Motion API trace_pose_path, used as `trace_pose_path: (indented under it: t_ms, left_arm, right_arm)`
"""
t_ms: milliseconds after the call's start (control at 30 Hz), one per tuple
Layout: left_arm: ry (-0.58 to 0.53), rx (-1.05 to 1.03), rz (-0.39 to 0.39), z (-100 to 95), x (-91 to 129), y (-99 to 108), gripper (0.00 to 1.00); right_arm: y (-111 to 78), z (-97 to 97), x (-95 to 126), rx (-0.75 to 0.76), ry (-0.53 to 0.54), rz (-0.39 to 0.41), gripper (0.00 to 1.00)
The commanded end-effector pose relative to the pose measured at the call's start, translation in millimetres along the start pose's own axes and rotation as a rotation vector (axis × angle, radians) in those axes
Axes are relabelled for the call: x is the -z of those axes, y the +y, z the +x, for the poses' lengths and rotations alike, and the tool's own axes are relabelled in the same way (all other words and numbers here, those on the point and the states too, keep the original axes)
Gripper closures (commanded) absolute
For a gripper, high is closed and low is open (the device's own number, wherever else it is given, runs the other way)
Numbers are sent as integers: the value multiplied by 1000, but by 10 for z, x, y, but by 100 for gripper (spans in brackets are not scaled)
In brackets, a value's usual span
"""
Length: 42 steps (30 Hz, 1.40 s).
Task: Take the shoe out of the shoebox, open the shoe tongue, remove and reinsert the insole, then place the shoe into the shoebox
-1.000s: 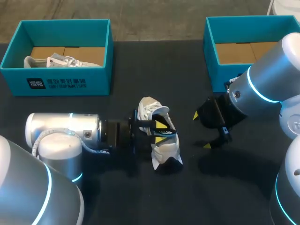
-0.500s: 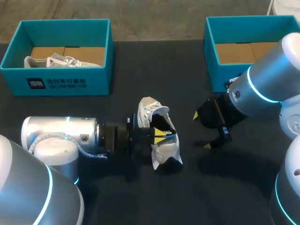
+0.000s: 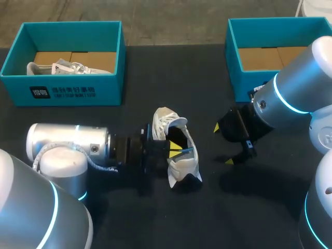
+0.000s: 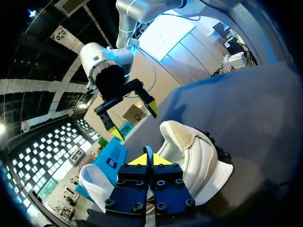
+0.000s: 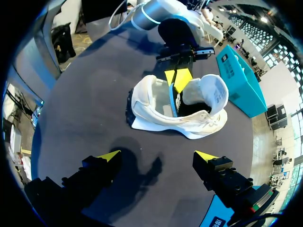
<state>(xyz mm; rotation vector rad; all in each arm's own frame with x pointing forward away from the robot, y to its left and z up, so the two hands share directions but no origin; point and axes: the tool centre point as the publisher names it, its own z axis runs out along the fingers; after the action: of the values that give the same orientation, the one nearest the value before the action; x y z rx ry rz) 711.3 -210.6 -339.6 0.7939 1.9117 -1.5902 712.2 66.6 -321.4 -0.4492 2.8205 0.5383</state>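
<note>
Since a second ago our left arm has drawn back a little to the left and eased in again, and the yellow tips of the left pincer [image 3: 175, 151] now show closer together in the mouth of the shoe [image 3: 181, 166]. The shoe itself and our right arm have not shifted. The shoe rests out of its box near the middle of the desk [image 3: 155, 218], tongue folded back and the opening wide. The left pincer is closed almost completely on a thin blue edge rising from inside the shoe. We take this to be the insole [image 5: 172, 101], though from these angles it could be the collar lining. The right pincer [image 3: 222, 144] hangs just right of the shoe, spread wide and holding nothing. At the far side sit the left shoebox [image 3: 62, 93] and the right shoebox [image 3: 243, 85]. We judge the step in hand to be reinserting the insole. The next move calls for a steady push in through the opening, and the right pincer may need to pin the shoe down so it does not slide along.
</note>
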Motion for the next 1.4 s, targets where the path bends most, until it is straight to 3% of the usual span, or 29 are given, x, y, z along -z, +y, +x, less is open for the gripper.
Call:
trace_pose_path:
  t_ms: [33, 67, 100, 200, 267, 333, 533, 633, 733, 833, 867, 1000, 1033, 1067, 1400]
  left_arm:
    - [11, 3, -3, -35, 40, -51, 68]
    - [10, 1, -6, -42, 58, -67, 50]
    - [8, -3, -8, -54, 79, -85, 24]
    - [-1, -13, -12, -92, 133, -140, 12]
    - [-10, -22, -9, -126, 164, -191, 17]
    - [-13, -33, -11, -160, 193, -227, 33]
    - [1, -58, -4, -242, 254, -357, 20]
    - [12, -64, -5, -252, 296, -384, 20]
    - [18, -67, -9, -262, 331, -396, 24]
    - [16, -70, -7, -291, 354, -418, 40]
    - [18, -74, -5, -303, 358, -430, 51]
    - [56, -82, 4, -353, 377, -480, 66]
    - [73, -85, 5, -362, 385, -490, 85]
    - [87, -92, 1, -369, 397, -494, 98]
    - [309, -98, -7, -413, 495, -518, 100]
  right_arm:
    - [5, 10, 1, -1, -2, 1, 0]
    - [5, 10, 1, -1, -2, 1, 0]
    - [5, 10, 1, -1, -2, 1, 0]
    - [5, 10, 1, -1, -2, 1, 0]
    - [5, 10, 1, -1, -2, 1, 0]
    - [5, 10, 1, -1, -2, 1, 0]
    - [5, 10, 1, -1, -2, 1, 0]
    - [5, 10, 1, -1, -2, 1, 0]
    - [5, 10, 1, -1, -2, 1, 0]
    - [5, 10, 1, -1, -2, 1, 0]
    - [5, 10, 1, -1, -2, 1, 0]
    - [5, 10, 1, -1, -2, 1, 0]
    - [5, 10, 1, -1, -2, 1, 0]
    - [5, 10, 1, -1, -2, 1, 0]
    - [5, 10, 1, -1, -2, 1, 0]
